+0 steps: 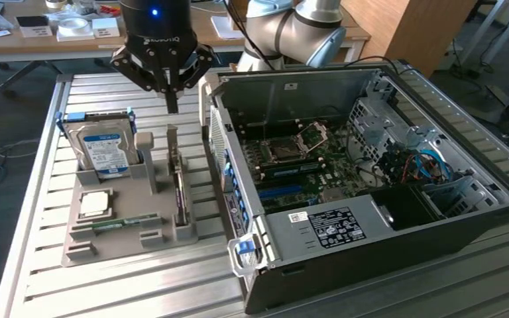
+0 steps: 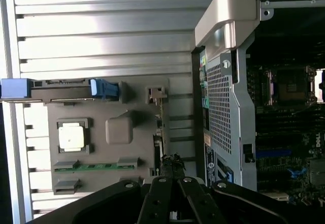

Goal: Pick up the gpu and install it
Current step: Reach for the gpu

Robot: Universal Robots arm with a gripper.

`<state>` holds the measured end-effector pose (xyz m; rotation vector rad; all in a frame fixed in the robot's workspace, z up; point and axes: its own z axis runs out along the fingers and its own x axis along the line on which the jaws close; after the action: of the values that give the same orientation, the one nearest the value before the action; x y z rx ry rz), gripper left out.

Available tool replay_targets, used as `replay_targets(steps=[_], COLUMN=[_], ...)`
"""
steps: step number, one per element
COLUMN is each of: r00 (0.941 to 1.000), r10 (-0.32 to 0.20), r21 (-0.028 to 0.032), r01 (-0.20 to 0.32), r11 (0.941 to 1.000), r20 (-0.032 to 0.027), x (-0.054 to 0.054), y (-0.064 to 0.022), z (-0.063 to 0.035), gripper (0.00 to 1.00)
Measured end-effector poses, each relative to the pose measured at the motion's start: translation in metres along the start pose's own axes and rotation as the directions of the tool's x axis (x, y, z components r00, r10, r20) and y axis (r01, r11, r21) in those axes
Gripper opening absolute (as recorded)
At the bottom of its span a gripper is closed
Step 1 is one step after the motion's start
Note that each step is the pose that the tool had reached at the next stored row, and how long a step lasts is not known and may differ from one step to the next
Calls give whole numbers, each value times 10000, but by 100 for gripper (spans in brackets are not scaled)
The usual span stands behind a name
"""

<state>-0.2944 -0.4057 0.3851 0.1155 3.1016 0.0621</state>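
Note:
The gpu (image 1: 177,185) stands on its edge in a slot of the grey holder tray (image 1: 87,252), a thin dark card with a pale bracket at its far end. My gripper (image 1: 172,103) hangs above the card's middle, fingers shut together and holding nothing. In the wrist view the gpu (image 2: 158,132) appears as a narrow dark strip, with my shut gripper (image 2: 171,164) close over it. The open computer case (image 1: 370,165) lies beside the tray, its motherboard (image 1: 294,162) exposed.
The tray also holds a silver hard drive with a blue label (image 1: 104,149), a square processor (image 1: 93,203) and a green memory stick (image 1: 126,223). The case wall (image 2: 223,107) rises right beside the gpu. All rests on a slatted metal table (image 1: 148,285).

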Motion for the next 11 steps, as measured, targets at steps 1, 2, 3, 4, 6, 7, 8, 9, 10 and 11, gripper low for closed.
replay_targets(steps=[1, 2, 3, 4, 6, 7, 8, 9, 10, 11], r00=[10000, 10000, 10000, 10000, 10000, 10000, 10000, 10000, 10000, 10000], r10=[0, 0, 0, 0, 0, 1, 0, 0, 0, 0], r21=[0, 0, 0, 0, 0, 0, 0, 0, 0, 0], r01=[0, 0, 0, 0, 0, -1, 0, 0, 0, 0], r11=[10000, 10000, 10000, 10000, 10000, 10000, 10000, 10000, 10000, 10000], r20=[0, 0, 0, 0, 0, 0, 0, 0, 0, -1], x=[-1, -3, -4, -4, -4, -4, -4, -5, -6, -6], y=[-20, -45, -68, -91, -130, -150, -169, -186, -199, -215], z=[-1, -2, -3, -4, -5, -6, -7, -8, -8, -9], gripper=[11, 11, 11, 11, 11, 11, 11, 11, 11, 11])
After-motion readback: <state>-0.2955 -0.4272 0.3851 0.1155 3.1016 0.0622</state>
